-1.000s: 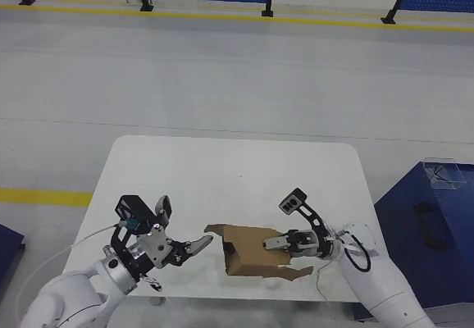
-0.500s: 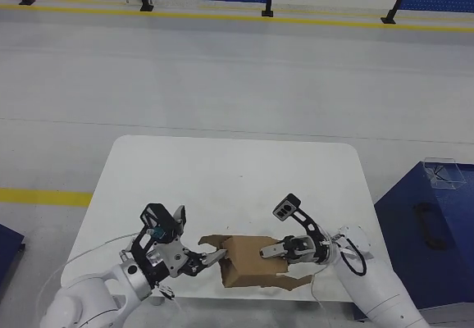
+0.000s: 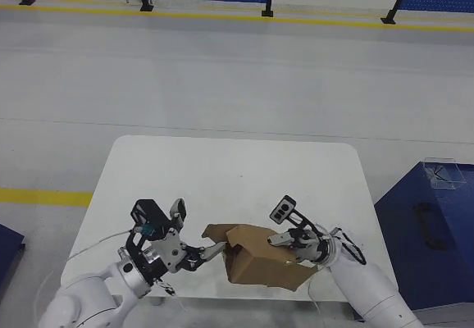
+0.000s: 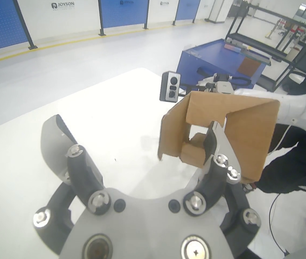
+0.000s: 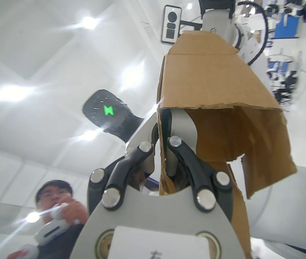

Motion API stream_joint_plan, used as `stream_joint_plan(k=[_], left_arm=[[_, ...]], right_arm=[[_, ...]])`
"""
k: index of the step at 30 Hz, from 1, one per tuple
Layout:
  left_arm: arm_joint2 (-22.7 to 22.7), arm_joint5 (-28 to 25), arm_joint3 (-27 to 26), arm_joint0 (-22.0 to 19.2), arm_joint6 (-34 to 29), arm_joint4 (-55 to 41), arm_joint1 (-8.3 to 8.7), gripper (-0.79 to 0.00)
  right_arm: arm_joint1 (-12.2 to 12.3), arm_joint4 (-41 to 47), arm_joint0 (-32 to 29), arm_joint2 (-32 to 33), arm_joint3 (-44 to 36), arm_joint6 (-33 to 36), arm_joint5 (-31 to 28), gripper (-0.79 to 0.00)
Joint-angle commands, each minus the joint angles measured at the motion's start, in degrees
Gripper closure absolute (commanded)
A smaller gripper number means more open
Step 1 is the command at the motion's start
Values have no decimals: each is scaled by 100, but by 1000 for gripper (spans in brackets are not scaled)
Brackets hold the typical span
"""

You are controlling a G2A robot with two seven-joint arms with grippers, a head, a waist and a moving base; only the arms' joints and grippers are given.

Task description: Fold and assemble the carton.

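A brown cardboard carton [image 3: 257,256] is held up off the white table [image 3: 221,172] near its front edge, opened into a rough tube with loose flaps. My right gripper [image 3: 282,240] is shut on one carton wall [image 5: 209,82], one finger on each side of the cardboard [image 5: 162,128]. My left gripper [image 3: 208,252] stands open at the carton's left open end. In the left wrist view one of its fingertips [image 4: 215,136] reaches inside the carton [image 4: 250,136], while the other finger [image 4: 54,133] is apart over bare table.
A blue cabinet [image 3: 442,217] stands right of the table; it also appears behind the carton as the blue cabinet [image 4: 217,55]. The table's front edge [image 3: 221,299] runs just under both grippers. The far half of the table is bare.
The right gripper has lifted and tilted the carton, which was already an open tube. The left gripper has moved right, up to the carton's open end.
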Motion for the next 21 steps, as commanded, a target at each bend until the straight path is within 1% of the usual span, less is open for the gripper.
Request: stream_joint_plan(k=[1,2,4,6,7,9,11,15,17,21], left_arm=[[-311,-55,37,45,409,-249,2,-785],[-480,-36,128,61,572,-356,3,-785],[-726,22,293,55,703,-587,4,-785],[-879,105,481,-27,583,-612,13,-785],[-900,186,551,-91,521,-466,16,-785],[-756,243,667,-188,378,-160,14,-785],[-521,162,741,-293,186,14,9,-785],[-121,-96,702,-342,148,179,-10,-785],[-52,-226,620,-297,217,95,-14,-785],[-81,-417,382,-131,284,28,-4,-785]], right_arm=[[-26,329,73,-69,108,0,463,0],[-41,510,100,-109,168,0,709,0],[-66,768,143,-192,216,0,1063,0],[-78,973,159,-377,246,0,1065,0],[-76,1107,172,-511,245,-5,1070,0],[-44,1253,252,-727,264,-17,1082,0],[5,1261,343,-919,294,-14,1079,0],[86,1350,487,-1147,356,0,1064,0],[121,1343,541,-1218,366,0,1064,0],[170,1382,593,-1301,393,0,1064,0]])
